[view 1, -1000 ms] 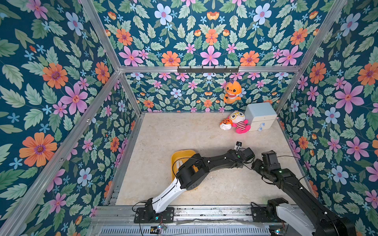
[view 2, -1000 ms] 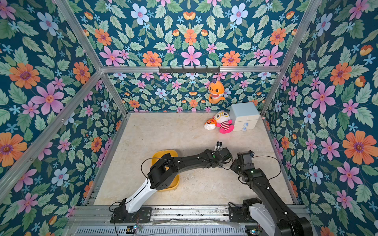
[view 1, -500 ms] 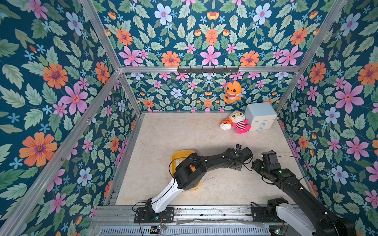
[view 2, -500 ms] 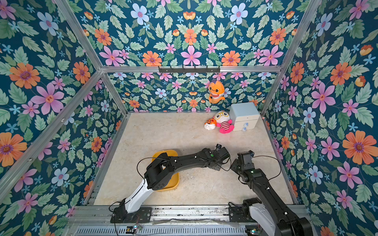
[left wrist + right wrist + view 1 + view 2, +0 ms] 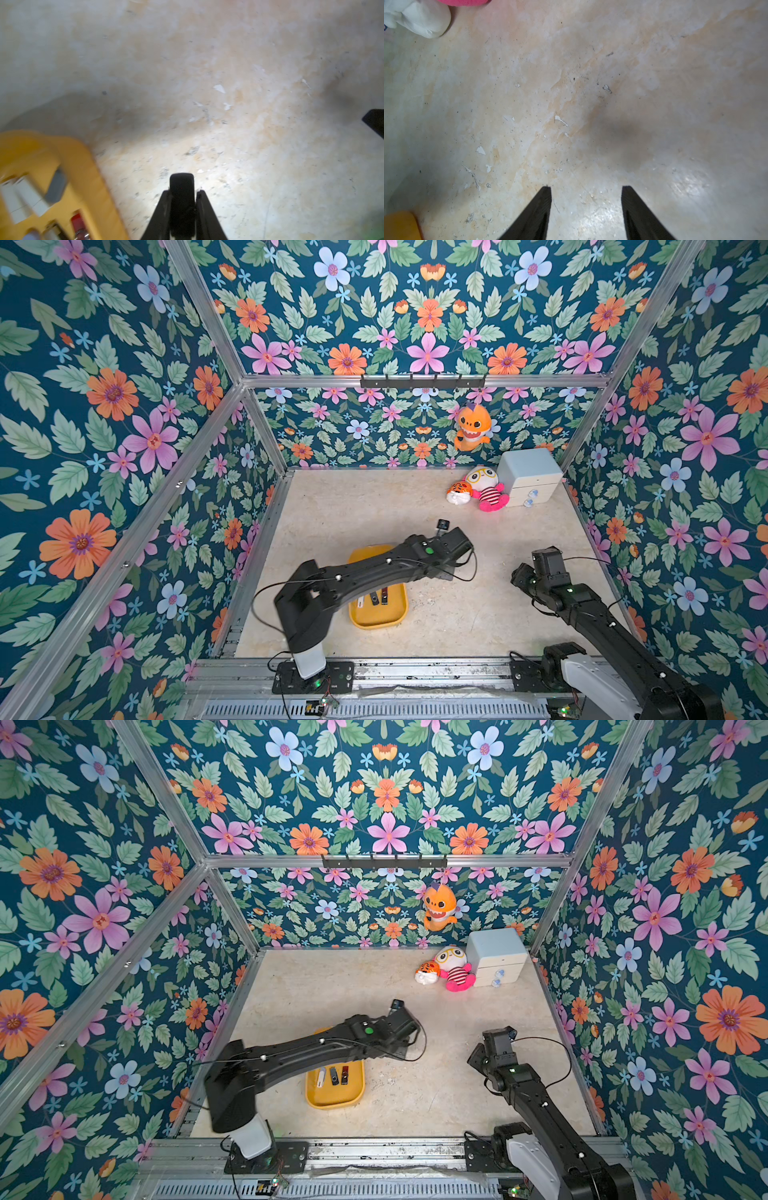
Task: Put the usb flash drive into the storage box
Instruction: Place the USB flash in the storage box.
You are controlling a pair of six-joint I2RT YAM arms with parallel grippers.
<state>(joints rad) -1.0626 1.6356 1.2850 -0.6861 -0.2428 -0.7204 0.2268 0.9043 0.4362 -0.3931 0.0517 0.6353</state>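
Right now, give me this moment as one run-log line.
left gripper: shut on usb flash drive, beside storage box, not over it | right gripper: open, empty | six drives in box

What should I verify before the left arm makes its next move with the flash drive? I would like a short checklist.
1. Grip: the left gripper is shut on the usb flash drive: ok.
2. Drive above the storage box: not ok; it is over bare table, beside the rim.
3. Free floor in the box next to the six drives: ok.
4. The right gripper open, empty, apart from the box: ok.
5. Drive's height above the rim: cannot tell.
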